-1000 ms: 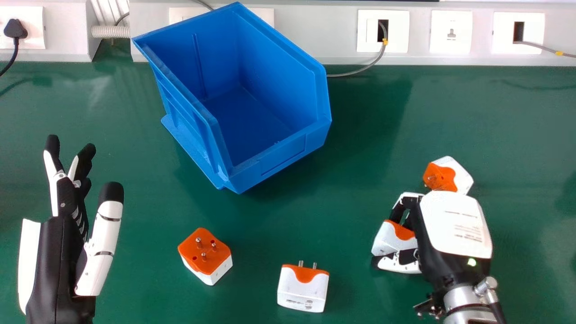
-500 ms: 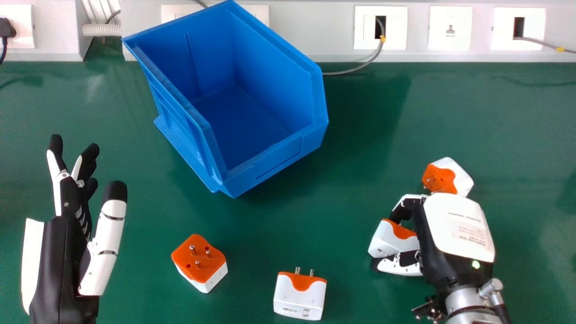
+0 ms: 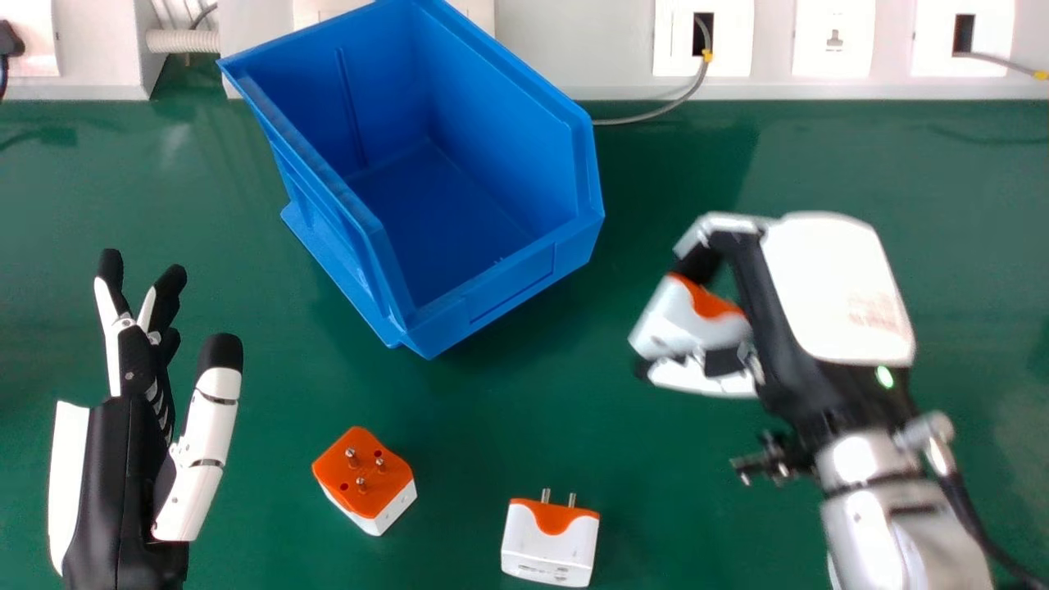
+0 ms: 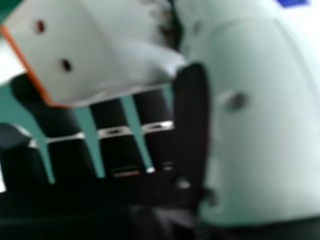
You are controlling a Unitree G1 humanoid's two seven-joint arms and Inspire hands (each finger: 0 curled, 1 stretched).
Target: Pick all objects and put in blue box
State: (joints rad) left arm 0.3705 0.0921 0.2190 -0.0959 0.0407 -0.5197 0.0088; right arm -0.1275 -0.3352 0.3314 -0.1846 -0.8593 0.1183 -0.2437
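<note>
While right fingers (image 3: 698, 260), clasping 1 adapter (image 3: 676, 321), have moved nearer blue box (image 3: 516, 283), left fingers (image 3: 138, 360) stay extended.

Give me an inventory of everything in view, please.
Box: 1, blue, far side of the table
Three-pin adapter: 1, orange and white, near side of the table, pins up
Other loose adapter: 1, white and orange, right of it
Held adapter: 1, white and orange, in the right hand
Table: 1, green, under everything
Socket plates: 5, white, along the back
Cables: 2, grey, back
Plug: 1, black, far left
Conduit: 1, whitish, back left
Left hand: 1, black and white, left
Right hand: 1, black and white, right
</note>
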